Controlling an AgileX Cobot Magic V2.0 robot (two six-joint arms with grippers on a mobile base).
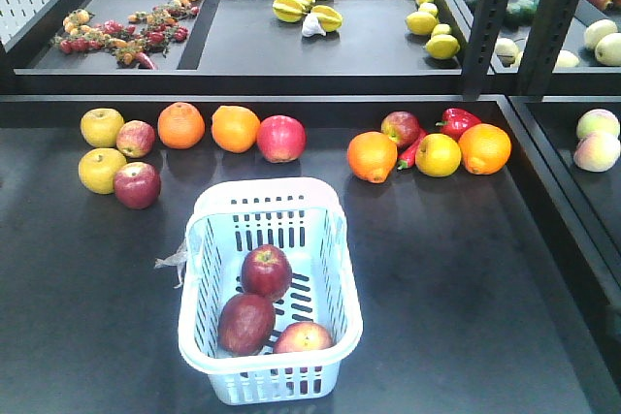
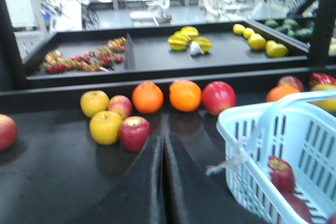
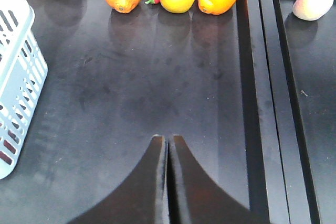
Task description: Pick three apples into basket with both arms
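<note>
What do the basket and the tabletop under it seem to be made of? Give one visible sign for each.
Basket: apparently moulded plastic, pale blue-white, with even slots and a rounded rim.
Tabletop: dark, smooth and semi-glossy, showing faint fruit reflections; possibly laminate or coated board, but I can't tell.

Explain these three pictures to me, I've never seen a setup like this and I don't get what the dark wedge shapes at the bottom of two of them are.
This is a two-armed robot at a black table. One picture looks down at the table from the front; the other two come from cameras on each wrist. The dark wedges are the grippers: the left gripper and the right gripper, both shut and holding nothing. On the table stands a pale basket with three apples inside. Behind it lies a row of loose fruit: oranges, yellow apples, more red apples and a red pepper. A shelf further back holds more produce.
</note>
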